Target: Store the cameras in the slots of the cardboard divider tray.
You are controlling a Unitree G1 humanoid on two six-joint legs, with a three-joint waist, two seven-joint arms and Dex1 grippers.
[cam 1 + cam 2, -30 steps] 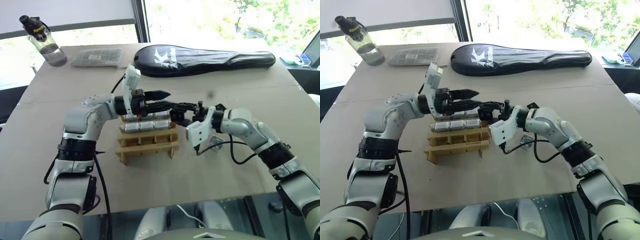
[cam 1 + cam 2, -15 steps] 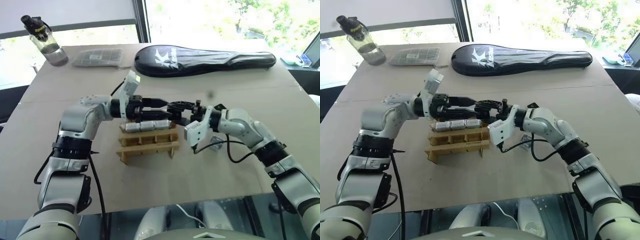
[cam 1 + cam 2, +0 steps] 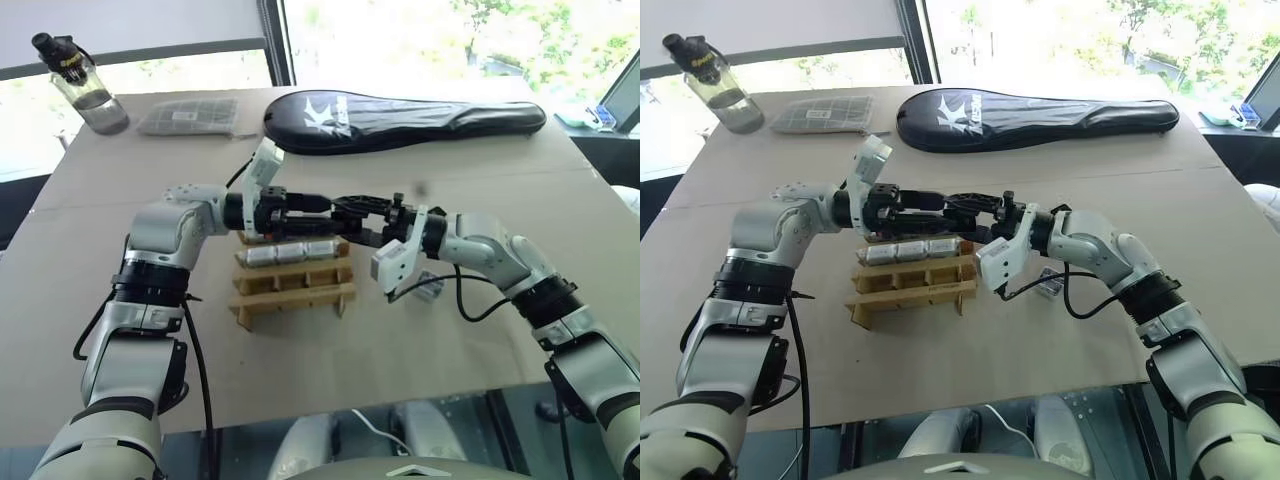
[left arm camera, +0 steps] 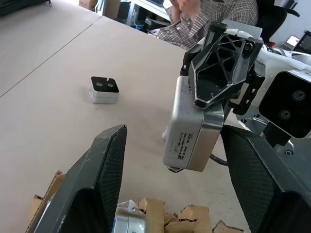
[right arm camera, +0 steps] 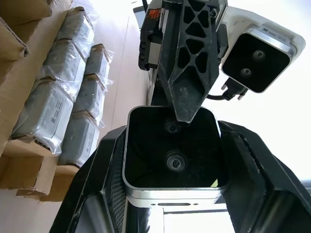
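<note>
The cardboard divider tray (image 3: 293, 290) stands mid-table, with plastic-wrapped cameras (image 3: 296, 251) in its back slots. Above it my two grippers meet tip to tip. My right gripper (image 5: 173, 137) is shut on a silver camera (image 4: 192, 128) with a black face (image 5: 172, 160). My left gripper (image 3: 318, 206) points at it and is open, its fingers (image 4: 99, 170) spread wide on either side of that camera. One left finger's tip overlaps the camera's black face in the right wrist view. Another camera (image 3: 428, 288) lies loose on the table right of the tray.
At the table's far side lie a long black racket case (image 3: 400, 108), a flat grey gridded packet (image 3: 190, 116) and a clear water bottle (image 3: 80, 85). A person in a plaid shirt (image 4: 214, 19) sits beyond the table's right side.
My left gripper's fingers have swung down to the level of the right gripper's. The right gripper has risen slightly toward them, still holding the camera.
</note>
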